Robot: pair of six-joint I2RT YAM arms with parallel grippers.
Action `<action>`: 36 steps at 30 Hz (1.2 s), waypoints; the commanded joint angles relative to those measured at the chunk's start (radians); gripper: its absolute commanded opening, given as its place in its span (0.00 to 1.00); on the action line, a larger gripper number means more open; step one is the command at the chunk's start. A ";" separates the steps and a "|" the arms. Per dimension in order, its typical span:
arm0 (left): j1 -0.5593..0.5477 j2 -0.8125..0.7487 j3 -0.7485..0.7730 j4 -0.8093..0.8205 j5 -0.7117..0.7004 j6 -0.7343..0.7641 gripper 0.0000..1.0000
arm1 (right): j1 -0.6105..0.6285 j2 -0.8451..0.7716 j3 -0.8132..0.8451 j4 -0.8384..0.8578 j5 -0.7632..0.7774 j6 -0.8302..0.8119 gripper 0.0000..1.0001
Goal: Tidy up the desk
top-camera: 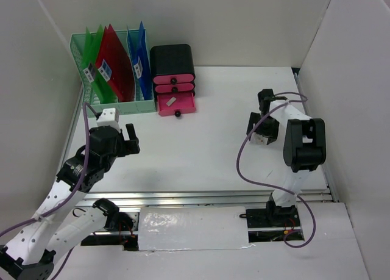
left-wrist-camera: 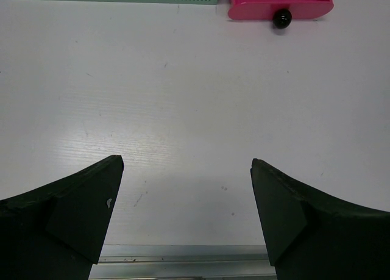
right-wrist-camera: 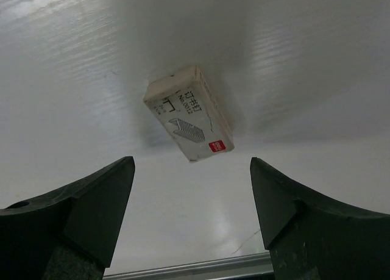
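The desk (top-camera: 195, 146) is a white tabletop walled by white panels. A small white staple box (right-wrist-camera: 189, 121) with a red mark lies flat on it, just ahead of my right gripper (right-wrist-camera: 192, 170), which is open and empty above it. In the top view the right gripper (top-camera: 261, 118) hovers at the right side of the desk, over the box (top-camera: 263, 139). My left gripper (left-wrist-camera: 186, 161) is open and empty over bare desk near the front; in the top view it (top-camera: 127, 140) is at the left.
A mint-green file rack (top-camera: 109, 66) with coloured folders stands at the back left. Beside it is a black drawer box (top-camera: 173, 60); its bottom pink drawer (top-camera: 177, 104) is pulled open, also in the left wrist view (left-wrist-camera: 280, 2). A silver rail (top-camera: 207, 197) runs along the front.
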 commanded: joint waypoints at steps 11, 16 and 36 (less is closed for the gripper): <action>-0.004 -0.011 -0.001 0.036 -0.005 0.012 1.00 | -0.014 0.115 0.134 -0.012 -0.092 -0.054 0.37; -0.005 -0.012 -0.001 0.033 -0.011 0.012 1.00 | -0.005 0.121 0.139 0.002 -0.128 -0.058 0.24; -0.004 -0.003 0.000 0.035 -0.013 0.012 1.00 | 0.252 0.030 0.215 0.150 -0.152 0.040 0.09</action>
